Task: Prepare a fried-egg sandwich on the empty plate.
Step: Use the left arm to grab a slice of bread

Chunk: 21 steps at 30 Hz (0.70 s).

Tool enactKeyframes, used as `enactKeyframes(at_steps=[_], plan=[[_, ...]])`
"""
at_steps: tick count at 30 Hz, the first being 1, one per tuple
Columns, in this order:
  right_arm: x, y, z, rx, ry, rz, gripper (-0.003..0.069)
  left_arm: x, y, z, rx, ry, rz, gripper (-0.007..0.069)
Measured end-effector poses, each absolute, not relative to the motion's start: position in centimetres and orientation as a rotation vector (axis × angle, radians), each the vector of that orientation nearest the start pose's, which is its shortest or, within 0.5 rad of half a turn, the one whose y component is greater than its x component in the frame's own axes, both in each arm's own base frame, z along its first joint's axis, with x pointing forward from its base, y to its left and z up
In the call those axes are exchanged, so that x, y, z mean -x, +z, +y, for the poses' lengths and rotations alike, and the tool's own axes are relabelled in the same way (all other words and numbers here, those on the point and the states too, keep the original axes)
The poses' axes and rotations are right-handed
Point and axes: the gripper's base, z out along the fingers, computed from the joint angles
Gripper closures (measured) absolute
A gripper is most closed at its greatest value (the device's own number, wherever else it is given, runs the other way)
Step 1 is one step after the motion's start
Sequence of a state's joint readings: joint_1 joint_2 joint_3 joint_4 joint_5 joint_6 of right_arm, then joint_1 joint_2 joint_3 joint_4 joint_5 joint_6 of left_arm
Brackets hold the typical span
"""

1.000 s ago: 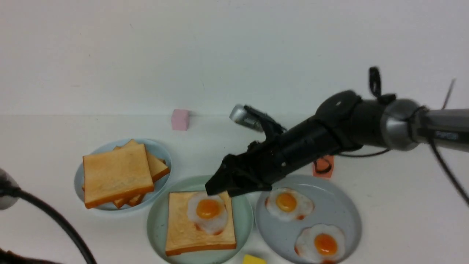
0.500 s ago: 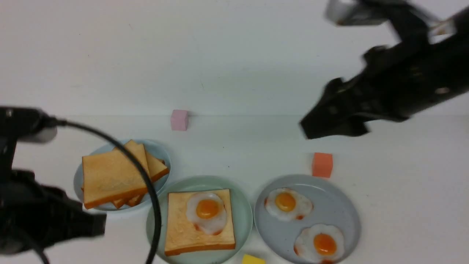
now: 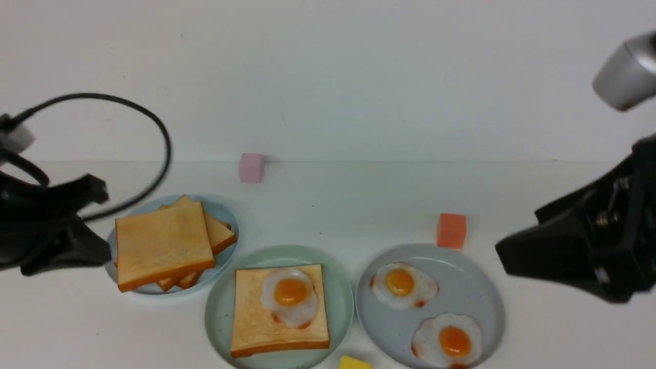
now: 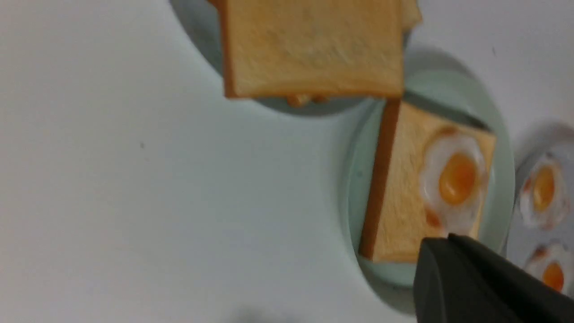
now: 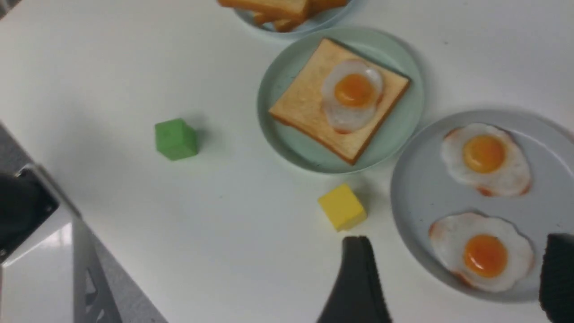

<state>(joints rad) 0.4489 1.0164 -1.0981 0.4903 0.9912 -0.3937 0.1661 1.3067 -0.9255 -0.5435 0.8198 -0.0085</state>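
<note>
The pale mint-green plate (image 3: 220, 312) sits front centre and carries one toast slice (image 3: 253, 318) with a fried egg (image 3: 290, 296) on top, uncovered. It also shows in the right wrist view (image 5: 273, 112) and the left wrist view (image 4: 358, 179). A pile of plain toast slices (image 3: 161, 243) lies on the smaller light-blue plate (image 3: 225, 210) to the left. My left gripper (image 3: 100, 248) is shut and empty, just left of the toast pile; in the left wrist view (image 4: 441, 244) its tip only overlaps the mint plate's edge because of the camera angle. My right gripper (image 3: 520, 241) is open and empty at the right, above the grey-blue plate's near egg (image 5: 486, 255).
The grey-blue plate (image 3: 476, 287) holds two fried eggs (image 3: 402, 284). A pink cube (image 3: 251, 167) stands at the back, an orange cube (image 3: 451, 230) behind the grey-blue plate, a yellow cube (image 3: 354, 363) between the front plates, and a green cube (image 5: 176, 139) nearer the robot.
My right gripper has left the egg on the toast, risen and drawn back to the right. My left arm has come in from the left to beside the toast pile.
</note>
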Motion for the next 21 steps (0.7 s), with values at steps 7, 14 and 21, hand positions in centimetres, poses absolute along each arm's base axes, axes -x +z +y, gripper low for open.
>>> enactKeyframes(at_steps=[7,14,21], plan=[[-15.1,38.6,11.7,0.951,0.653,2.135,0.0134,-28.7,24.6,2.4,0.702,-0.539,2.514,0.0428],[-15.1,38.6,11.7,0.964,0.649,2.127,0.0134,-31.2,21.1,3.2,0.688,-0.481,2.553,0.0266],[-15.1,38.6,11.7,0.957,0.654,2.122,0.0134,-32.8,17.7,3.4,0.675,-0.497,2.584,0.0252]])
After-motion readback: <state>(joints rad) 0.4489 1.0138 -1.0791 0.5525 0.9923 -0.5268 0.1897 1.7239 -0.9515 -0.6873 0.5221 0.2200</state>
